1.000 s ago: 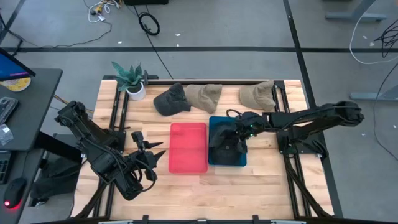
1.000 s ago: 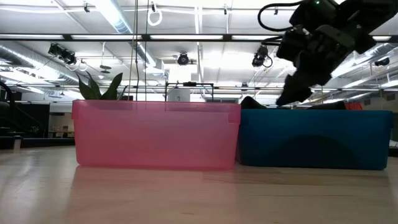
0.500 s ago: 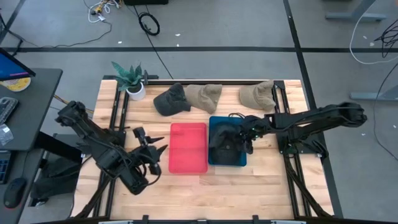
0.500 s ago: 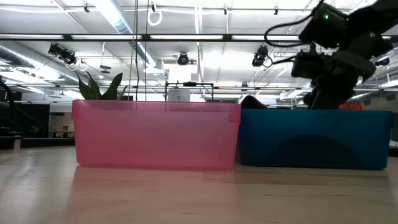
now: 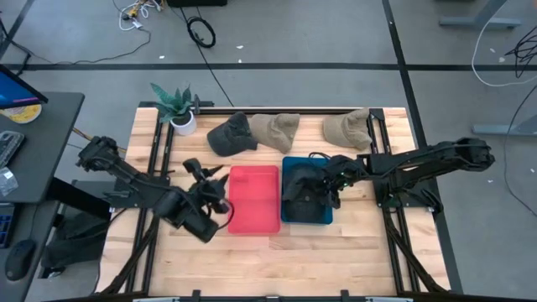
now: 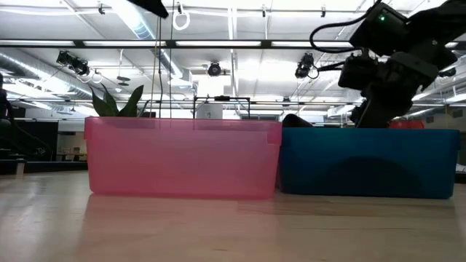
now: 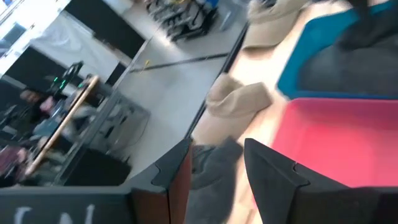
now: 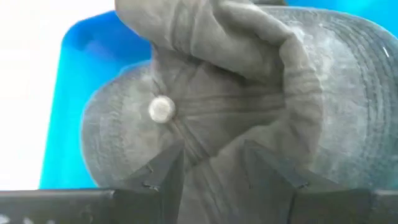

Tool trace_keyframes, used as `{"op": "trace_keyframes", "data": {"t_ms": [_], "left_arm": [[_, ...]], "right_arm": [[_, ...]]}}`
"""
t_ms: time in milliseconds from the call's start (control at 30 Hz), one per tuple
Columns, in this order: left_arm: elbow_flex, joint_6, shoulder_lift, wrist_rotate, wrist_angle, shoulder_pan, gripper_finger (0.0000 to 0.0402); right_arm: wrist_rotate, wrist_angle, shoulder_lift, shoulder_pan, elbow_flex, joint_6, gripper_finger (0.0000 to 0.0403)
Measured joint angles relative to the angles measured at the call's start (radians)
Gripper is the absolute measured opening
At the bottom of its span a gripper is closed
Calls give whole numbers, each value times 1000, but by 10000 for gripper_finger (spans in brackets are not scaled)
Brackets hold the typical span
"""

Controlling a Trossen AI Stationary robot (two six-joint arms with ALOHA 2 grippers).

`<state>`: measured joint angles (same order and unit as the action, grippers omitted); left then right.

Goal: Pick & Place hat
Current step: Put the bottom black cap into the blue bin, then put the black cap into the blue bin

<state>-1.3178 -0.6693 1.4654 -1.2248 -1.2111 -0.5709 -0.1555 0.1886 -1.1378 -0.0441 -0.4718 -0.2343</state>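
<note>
A dark grey hat (image 5: 302, 189) lies inside the blue bin (image 5: 289, 216); its crown with a metal button (image 8: 161, 109) fills the right wrist view. My right gripper (image 5: 329, 183) (image 8: 214, 171) is open, low in the bin, its fingers standing either side of the crumpled crown. Another dark hat (image 5: 231, 134) (image 7: 211, 171) and two tan hats (image 5: 273, 127) (image 5: 348, 126) rest along the table's far edge. My left gripper (image 5: 211, 178) (image 7: 217, 177) is open, above the table left of the pink bin (image 5: 253, 201), pointing at the far dark hat. My right gripper hangs open over the crown of the dark hat in the blue bin, coming from the table's right and slanting down. Whether its fingers (image 8: 165, 168) touch the cloth, I cannot tell. The hat rests on the bin's floor.
The pink bin (image 6: 182, 156) and blue bin (image 6: 364, 164) stand side by side mid-table. A potted plant (image 5: 176, 105) sits at the far left corner. Bare wood lies along the near edge. Metal rails run down both table sides.
My left arm has swung from the near left part of the table toward the far edge and the pink bin, turning to face the dark hat there. My right gripper has sunk below the blue bin's rim and shifted slightly right.
</note>
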Motion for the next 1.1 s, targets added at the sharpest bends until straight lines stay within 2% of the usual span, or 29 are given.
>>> {"op": "trace_keyframes", "data": {"t_ms": [333, 600, 733, 867, 1100], "left_arm": [[62, 2, -2, 22, -15, 97, 129], [123, 0, -13, -13, -7, 169, 109], [178, 0, -51, -6, 47, 211, 108], [254, 127, -114, 125, 240, 245, 108], [432, 517, -279, 516, 754, 341, 108]], "right_arm": [[-13, -44, 1, 0, -11, -46, 167], [-21, -50, 2, 0, -11, -66, 167], [-21, -50, 3, -1, -12, -57, 167], [-19, -51, 3, -4, -12, -36, 167], [-18, -54, 3, -28, -13, -37, 167]]}}
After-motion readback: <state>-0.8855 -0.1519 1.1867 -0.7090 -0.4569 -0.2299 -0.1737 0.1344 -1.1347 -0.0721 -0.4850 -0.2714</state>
